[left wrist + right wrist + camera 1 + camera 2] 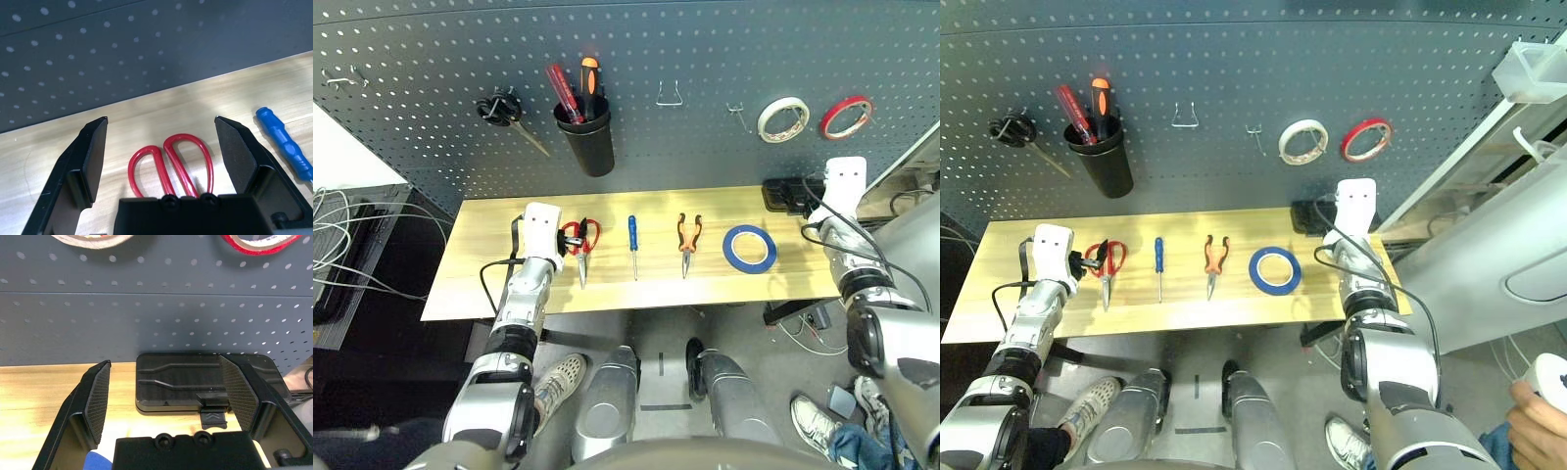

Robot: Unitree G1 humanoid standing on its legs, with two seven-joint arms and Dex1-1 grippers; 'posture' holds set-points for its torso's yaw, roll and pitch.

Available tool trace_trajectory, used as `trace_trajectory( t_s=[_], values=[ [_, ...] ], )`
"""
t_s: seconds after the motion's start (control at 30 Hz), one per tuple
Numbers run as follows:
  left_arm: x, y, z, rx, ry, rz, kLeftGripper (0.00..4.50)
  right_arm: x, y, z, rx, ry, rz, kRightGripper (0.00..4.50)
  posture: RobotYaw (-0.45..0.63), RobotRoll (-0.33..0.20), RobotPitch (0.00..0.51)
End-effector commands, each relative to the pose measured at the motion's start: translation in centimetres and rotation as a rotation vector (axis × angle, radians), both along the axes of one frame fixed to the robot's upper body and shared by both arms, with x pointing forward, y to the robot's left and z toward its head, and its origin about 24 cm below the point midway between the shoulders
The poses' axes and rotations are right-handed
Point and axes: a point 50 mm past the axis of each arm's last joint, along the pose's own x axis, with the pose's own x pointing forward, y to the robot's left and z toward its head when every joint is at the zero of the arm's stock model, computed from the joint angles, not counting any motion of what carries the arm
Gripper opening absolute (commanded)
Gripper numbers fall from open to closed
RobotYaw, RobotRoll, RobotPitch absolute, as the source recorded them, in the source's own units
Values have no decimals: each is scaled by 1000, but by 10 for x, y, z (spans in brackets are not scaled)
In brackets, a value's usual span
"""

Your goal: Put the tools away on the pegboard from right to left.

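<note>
left wrist view: left jaws [161,120] wide above red-handled scissors [171,166]; right wrist view: right jaws [166,364] wide near black case [195,382] on the worktop [49,391].

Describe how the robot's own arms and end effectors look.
Both arms are silver-grey with black joint sections, white wrist housings and loose black cables. The left end effector and right end effector each have two black, angular, wedge-shaped fingers; the right one's inner pads show a fine grid texture.
</note>
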Motion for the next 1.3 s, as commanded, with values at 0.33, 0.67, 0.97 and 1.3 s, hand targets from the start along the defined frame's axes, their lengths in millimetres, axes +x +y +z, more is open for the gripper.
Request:
trace_trajectory(
  t_s=[0.33, 0.67, 0.97, 1.3],
  values=[
    [-5, -7, 3, 37, 29, -140, 4469, -1, 4, -9, 97, 76, 45, 4500, 110, 0, 233],
    [-18, -44, 9, 78, 29, -446, 4469, -24, 21, -62, 92, 399, 109, 4500, 107, 0, 262],
    [-23, -72, 13, 58, -5, -555, 4469, -36, 13, -74, 42, 500, 73, 4500, 92, 0, 318],
    [-31, -84, 8, 55, 21, -640, 4469, -38, 19, -78, 30, 558, 69, 4500, 103, 0, 335]
  ],
)
